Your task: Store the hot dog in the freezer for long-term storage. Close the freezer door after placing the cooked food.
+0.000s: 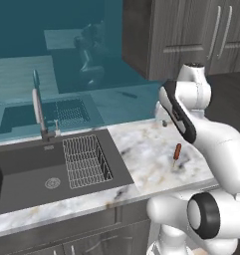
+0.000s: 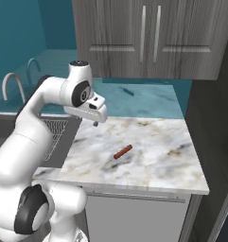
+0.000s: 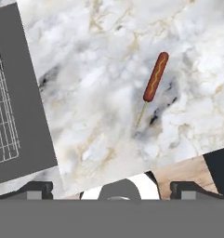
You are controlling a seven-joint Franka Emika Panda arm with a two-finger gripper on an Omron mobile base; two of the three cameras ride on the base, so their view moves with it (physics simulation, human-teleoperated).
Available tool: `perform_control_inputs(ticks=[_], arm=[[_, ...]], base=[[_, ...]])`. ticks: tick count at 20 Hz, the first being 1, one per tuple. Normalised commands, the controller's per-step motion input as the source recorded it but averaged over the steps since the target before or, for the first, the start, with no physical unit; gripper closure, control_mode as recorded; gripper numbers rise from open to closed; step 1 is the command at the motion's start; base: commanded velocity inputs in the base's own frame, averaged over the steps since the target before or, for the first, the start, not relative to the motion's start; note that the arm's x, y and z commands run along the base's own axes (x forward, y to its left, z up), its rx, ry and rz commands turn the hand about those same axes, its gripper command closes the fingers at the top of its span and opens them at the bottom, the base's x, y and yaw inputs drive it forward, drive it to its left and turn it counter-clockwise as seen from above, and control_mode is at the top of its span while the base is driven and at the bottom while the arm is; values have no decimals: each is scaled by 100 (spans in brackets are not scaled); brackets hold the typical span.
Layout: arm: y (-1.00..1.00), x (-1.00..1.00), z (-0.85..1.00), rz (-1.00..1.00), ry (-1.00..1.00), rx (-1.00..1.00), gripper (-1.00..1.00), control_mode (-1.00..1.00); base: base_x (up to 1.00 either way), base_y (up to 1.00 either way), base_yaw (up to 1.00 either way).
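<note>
- Hot dog lies flat on the marble counter, alone, nothing touching it. In the hand view it sits ahead of the fingertips and off to the right, well apart from them.
- Hand view alone shows a yellow squiggle down the sausage; the thin pale stick running from its lower end shows in the left base view too; in the right base view the sausage reads as a plain reddish sliver.
- Gripper hangs above the counter, near the sink side, well short of the hot dog. The wrist housing covers most of it in the right base view; only a small dark tip pokes out below.
- In the left base view a dark fingertip shows below the gripper, left of the forearm.
- Fingertips sit wide apart at the bottom corners of the hand view, nothing between them: released, holding nothing.
- Sink with wire rack and faucet shows whole in the left base view; the hand view catches just a dark corner and some rack wires to the hand's left.
- Wood-grain cabinets hang over the counter's far side.
- A dark tall surface is cut off at the right edge of the right base view; too little shows to tell what it is.
</note>
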Motion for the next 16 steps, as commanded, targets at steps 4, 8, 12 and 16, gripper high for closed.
perform_control_inputs(ticks=[4,8,12,16], arm=[[-14,16,-77,-15,4,-2,-100,-100],[-26,9,-53,-13,6,-7,-100,-100],[-27,0,-38,-15,9,-6,-100,-100],[-30,1,-45,-13,7,-4,-100,-100]], base=[[0,0,0],[0,0,0],[0,0,0],[0,0,0]])
